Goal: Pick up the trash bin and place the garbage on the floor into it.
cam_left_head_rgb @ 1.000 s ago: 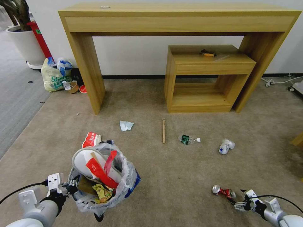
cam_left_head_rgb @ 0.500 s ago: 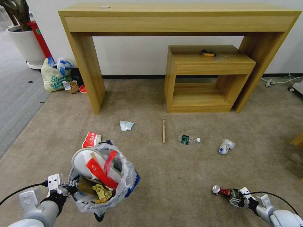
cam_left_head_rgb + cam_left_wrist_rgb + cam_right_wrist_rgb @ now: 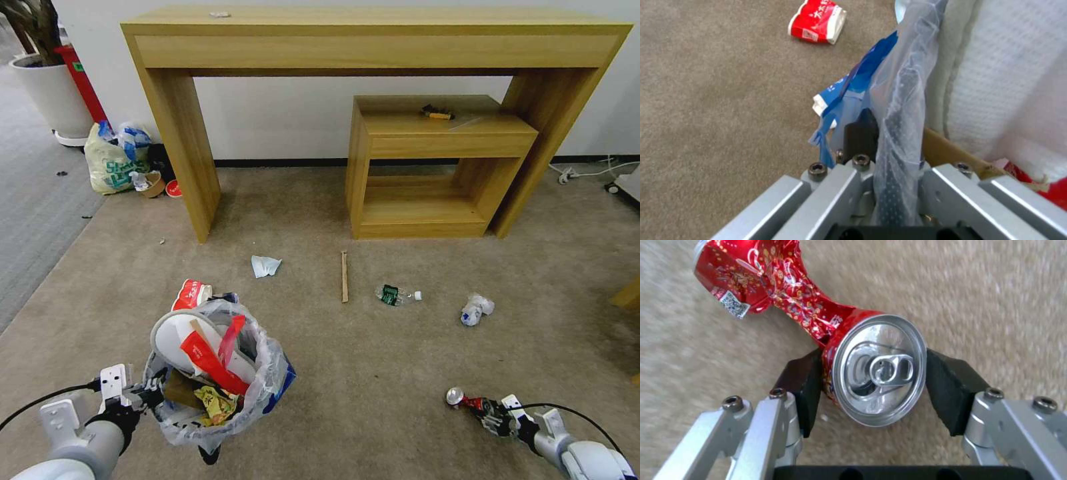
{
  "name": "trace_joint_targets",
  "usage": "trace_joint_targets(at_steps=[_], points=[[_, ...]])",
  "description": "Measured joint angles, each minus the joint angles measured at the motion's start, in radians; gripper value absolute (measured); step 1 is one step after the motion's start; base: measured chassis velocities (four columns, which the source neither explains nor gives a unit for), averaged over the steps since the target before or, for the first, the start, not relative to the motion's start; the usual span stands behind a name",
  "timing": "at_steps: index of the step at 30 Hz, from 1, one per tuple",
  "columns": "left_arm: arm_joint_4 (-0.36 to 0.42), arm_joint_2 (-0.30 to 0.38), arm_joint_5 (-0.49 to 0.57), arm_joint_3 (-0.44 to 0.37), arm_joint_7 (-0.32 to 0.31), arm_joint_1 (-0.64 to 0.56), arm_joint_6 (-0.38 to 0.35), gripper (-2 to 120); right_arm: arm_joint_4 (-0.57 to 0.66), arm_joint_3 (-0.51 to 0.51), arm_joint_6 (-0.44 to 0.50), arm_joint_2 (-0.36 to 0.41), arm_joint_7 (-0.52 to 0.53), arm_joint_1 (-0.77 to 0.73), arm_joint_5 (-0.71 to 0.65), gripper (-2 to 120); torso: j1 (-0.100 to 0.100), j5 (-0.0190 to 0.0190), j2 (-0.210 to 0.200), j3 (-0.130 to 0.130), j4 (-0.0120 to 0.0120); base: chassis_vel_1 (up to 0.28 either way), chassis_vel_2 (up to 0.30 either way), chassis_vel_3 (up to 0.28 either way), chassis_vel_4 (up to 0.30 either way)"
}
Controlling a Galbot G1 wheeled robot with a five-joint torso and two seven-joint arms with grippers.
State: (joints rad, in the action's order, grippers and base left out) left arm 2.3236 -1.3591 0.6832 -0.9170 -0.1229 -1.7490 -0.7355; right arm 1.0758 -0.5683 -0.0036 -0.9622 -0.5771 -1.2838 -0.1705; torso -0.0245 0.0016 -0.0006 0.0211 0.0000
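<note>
The trash bin (image 3: pixel 220 400), black with a clear liner, hangs at the lower left, stuffed with a white slipper, a red wrapper and papers. My left gripper (image 3: pixel 143 397) is shut on its rim and liner (image 3: pixel 898 100). On the floor (image 3: pixel 373 373) at the lower right lies a crushed red can (image 3: pixel 467 402). My right gripper (image 3: pixel 490 410) is shut on it, with both pads (image 3: pixel 951 386) pressed against the can's top end (image 3: pixel 876 370). More garbage lies around: a red cup (image 3: pixel 192 294), a crumpled paper (image 3: pixel 265 265), a wooden stick (image 3: pixel 344 275), a bottle and a crumpled white plastic bag.
A tall wooden console table (image 3: pixel 373 40) stands against the wall with a smaller wooden bench (image 3: pixel 433 167) under it. At the far left are a pale-yellow shopping bag (image 3: pixel 113 163), a white plant pot (image 3: pixel 43 90) and a grey carpet strip (image 3: pixel 33 213). Cables (image 3: pixel 587 173) lie at the right wall.
My right gripper has moved forward and left to the can and closed around its top end. The left arm and the bin have held still.
</note>
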Motion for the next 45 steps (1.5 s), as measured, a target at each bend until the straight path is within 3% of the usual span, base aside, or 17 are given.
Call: trace_joint_targets(at_steps=[3,12,20,24,29,32,33,37,45], points=[[0.0,0.004,0.002,0.0,0.0,0.0,0.0,0,0.07,-0.027,-0.001,0.007,0.006,-0.025,-0.018,51,0.0,-0.0017,0.0,0.0,0.0,0.0,0.0,0.0,0.0],[-0.001,0.013,-0.001,0.015,-0.003,0.006,0.0,0,0.265,-0.087,0.017,0.025,0.006,-0.029,-0.067,51,0.0,-0.0016,0.0,0.0,-0.0002,0.0,0.0,0.0,0.0],[-0.012,0.036,-0.01,0.065,-0.046,0.035,0.0,0,0.539,-0.036,-0.106,0.048,0.041,0.068,-0.196,51,0.0,-0.0018,0.0,0.0,-0.0002,0.0,0.0,0.0,0.0],[-0.022,0.056,-0.013,0.118,-0.093,0.073,0.0,0,0.738,0.103,-0.204,0.063,0.081,0.182,-0.273,51,0.0,-0.0018,0.0,0.0,0.0,0.0,0.0,0.0,0.0],[-0.032,0.073,-0.016,0.158,-0.112,0.091,0.0,0,0.826,0.219,-0.282,0.067,0.084,0.267,-0.306,51,0.0,-0.0021,0.0,0.0,-0.0003,0.0,0.0,0.0,0.0],[-0.044,0.081,-0.027,0.198,-0.125,0.104,0.0,0,0.892,0.387,-0.344,0.072,0.085,0.37,-0.34,51,0.0,-0.0021,0.0,0.0,-0.0002,0.0,0.0,0.0,0.0],[-0.044,0.081,-0.027,0.198,-0.125,0.104,0.0,0,0.892,0.387,-0.344,0.072,0.085,0.37,-0.34,51,0.0,-0.0021,0.0,0.0,-0.0002,0.0,0.0,0.0,0.0],[-0.054,0.085,-0.033,0.233,-0.133,0.115,0.0,0,0.905,0.62,-0.379,0.073,0.106,0.524,-0.36,51,0.0,-0.0019,0.0,0.0,-0.0004,0.0,0.0,0.0,0.0],[-0.062,0.089,-0.031,0.24,-0.137,0.124,0.0,0,0.887,0.814,-0.407,0.049,0.128,0.626,-0.354,51,0.0,-0.0018,0.0,0.0,-0.0001,0.0,0.0,0.0,0.0]])
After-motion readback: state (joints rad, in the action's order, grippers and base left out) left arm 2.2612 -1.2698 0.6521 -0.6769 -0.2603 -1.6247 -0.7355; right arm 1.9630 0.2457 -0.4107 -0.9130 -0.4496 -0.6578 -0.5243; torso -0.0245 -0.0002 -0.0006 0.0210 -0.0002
